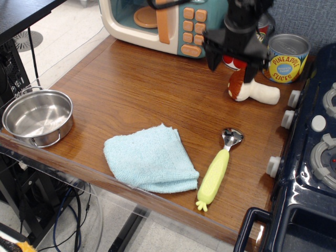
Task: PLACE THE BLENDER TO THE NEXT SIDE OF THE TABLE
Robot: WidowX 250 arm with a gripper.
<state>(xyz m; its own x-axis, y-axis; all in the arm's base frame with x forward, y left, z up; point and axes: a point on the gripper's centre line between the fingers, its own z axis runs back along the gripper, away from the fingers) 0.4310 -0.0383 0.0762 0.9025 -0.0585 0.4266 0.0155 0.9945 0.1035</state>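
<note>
The blender (253, 91) is a small mushroom toy with a reddish-brown cap and a cream stem. It lies on its side at the back right of the brown wood table (152, 89), close to the stove. My gripper (231, 62) hangs just above and to the left of it, with its jaws spread open and nothing between them. It is not touching the toy. The arm hides part of the things behind it.
A teal toy microwave (163, 21) and a pineapple can (286, 58) stand at the back. A dark blue toy stove (310, 157) lines the right side. A blue cloth (149, 157) and a yellow-green-handled utensil (216, 170) lie near the front. A metal bowl (37, 115) sits at the left edge.
</note>
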